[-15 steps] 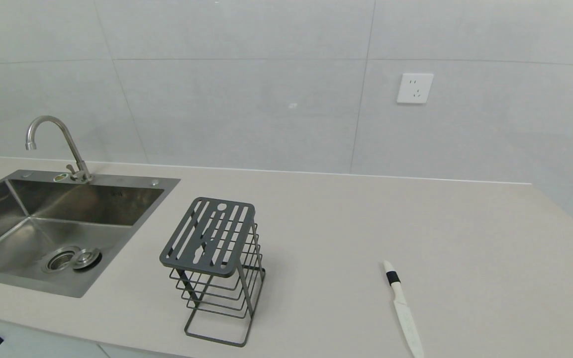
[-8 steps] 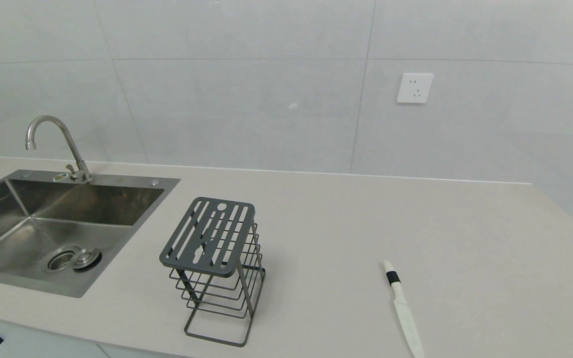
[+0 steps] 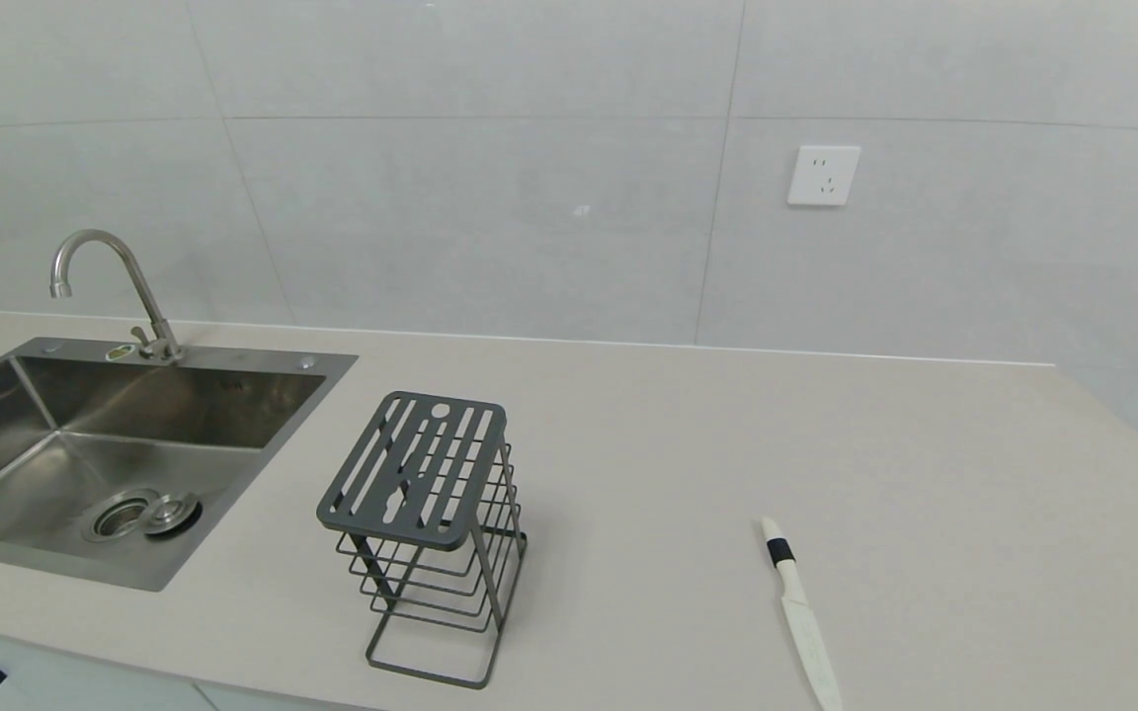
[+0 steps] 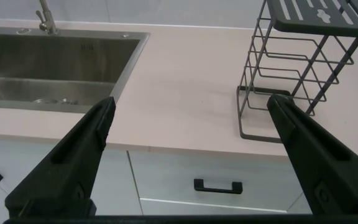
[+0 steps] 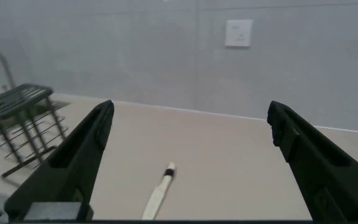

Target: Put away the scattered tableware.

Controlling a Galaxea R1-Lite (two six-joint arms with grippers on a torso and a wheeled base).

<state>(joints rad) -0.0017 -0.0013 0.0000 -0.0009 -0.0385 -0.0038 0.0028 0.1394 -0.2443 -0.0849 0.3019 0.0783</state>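
Lying flat on the pale counter [image 3: 648,444], the white knife [image 3: 799,612] sits toward the robot's right, close to the near edge. Its end with the black band points toward the tiled wall and its blade points toward the near edge. Nothing touches it.

The right gripper [image 5: 191,109] has its jaws spread wide and holds nothing. In the right wrist view the knife [image 5: 160,193] shows through the gap between the two dark fingers [image 5: 73,162], out on the counter ahead of them and well apart from both. The dark wire rack [image 5: 23,124] stands off to one side in that view, and a white wall socket [image 5: 238,32] is on the tiles behind.

The left gripper [image 4: 191,102] is also spread wide and empty. Between its fingers [image 4: 316,155] the left wrist view shows the counter's front edge with a drawer handle [image 4: 217,185] below it. The foot of the rack [image 4: 303,68] is just beyond one finger, and the steel sink [image 4: 55,62] with its tap [image 4: 44,15] lies beyond the other.

In the head view the rack [image 3: 421,533] stands upright near the middle of the counter, its slotted top plate bare. The sink [image 3: 85,464] lies to its left and the knife well apart to its right. The curved tap [image 3: 110,286] rises at the back of the sink, and the socket [image 3: 824,175] is on the wall above the right part of the counter.
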